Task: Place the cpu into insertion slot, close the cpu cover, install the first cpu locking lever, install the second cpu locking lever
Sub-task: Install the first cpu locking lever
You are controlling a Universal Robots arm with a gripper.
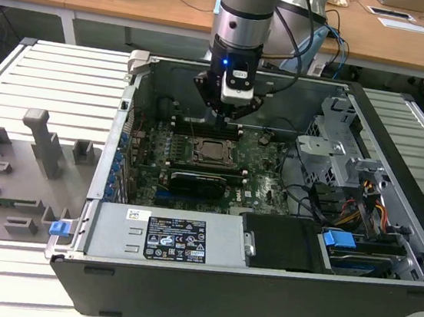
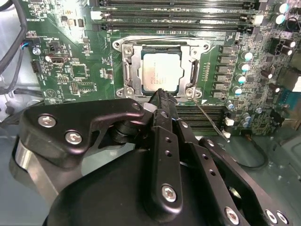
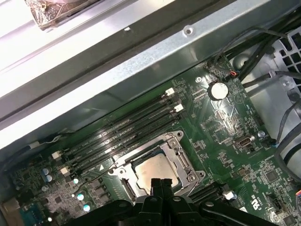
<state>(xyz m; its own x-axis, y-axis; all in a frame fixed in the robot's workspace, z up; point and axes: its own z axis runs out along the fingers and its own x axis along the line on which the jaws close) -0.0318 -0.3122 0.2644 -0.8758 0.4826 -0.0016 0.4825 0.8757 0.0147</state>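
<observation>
gripper [image 2: 161, 93]: fingers pressed together, nothing held | cpu [image 2: 161, 70]: just ahead of fingertips | cpu cover [image 2: 135, 70]: down around cpu

The arm [image 1: 246, 8] stands almost vertical at the top of the exterior view, and its silver-grey last segment ends in a black wrist [image 1: 234, 57] that carries a small blue light [image 1: 225, 61] and a white block [image 1: 237, 86] on its front. Under it the gripper [image 1: 229, 113] points straight down. In both wrist views its two black fingers [image 2: 162, 141] lie side by side with the tips pressed together, and nothing is seen between them
</observation>
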